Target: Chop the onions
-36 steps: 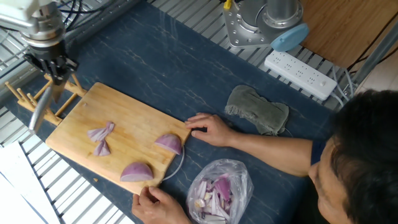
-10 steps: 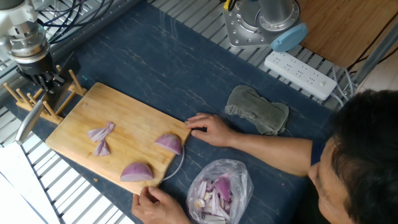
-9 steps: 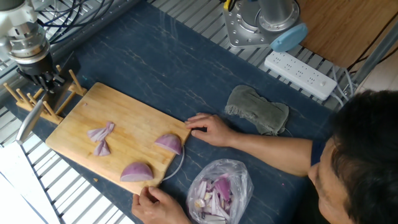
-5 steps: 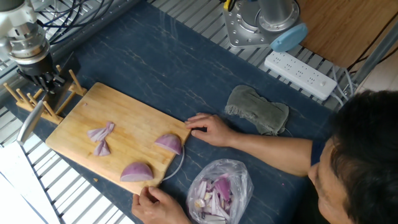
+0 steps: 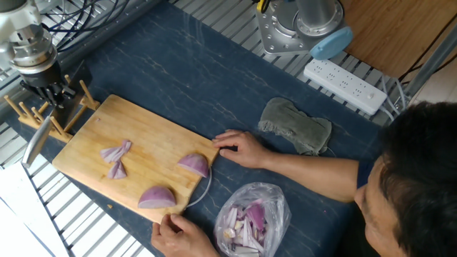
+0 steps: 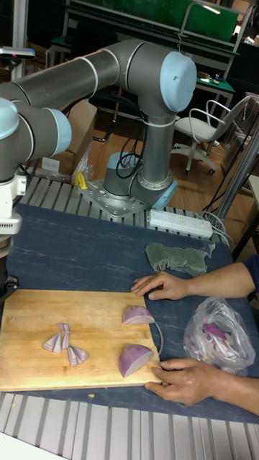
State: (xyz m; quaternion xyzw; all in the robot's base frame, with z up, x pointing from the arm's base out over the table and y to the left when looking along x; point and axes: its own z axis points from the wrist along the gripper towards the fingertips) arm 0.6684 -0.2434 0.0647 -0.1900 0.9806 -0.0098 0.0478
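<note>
Grey tubular UR5 arm with pale blue joint caps and a silver base flange

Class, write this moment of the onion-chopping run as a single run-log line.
gripper: holding knife, beside board's end | onions: four pieces on cutting board, partly cut | person's hands: steadying board

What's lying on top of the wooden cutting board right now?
On the cutting board lie two large onion wedges and a cluster of thin slivers. A person's hands hold its near edge, covering small parts of it.
</note>
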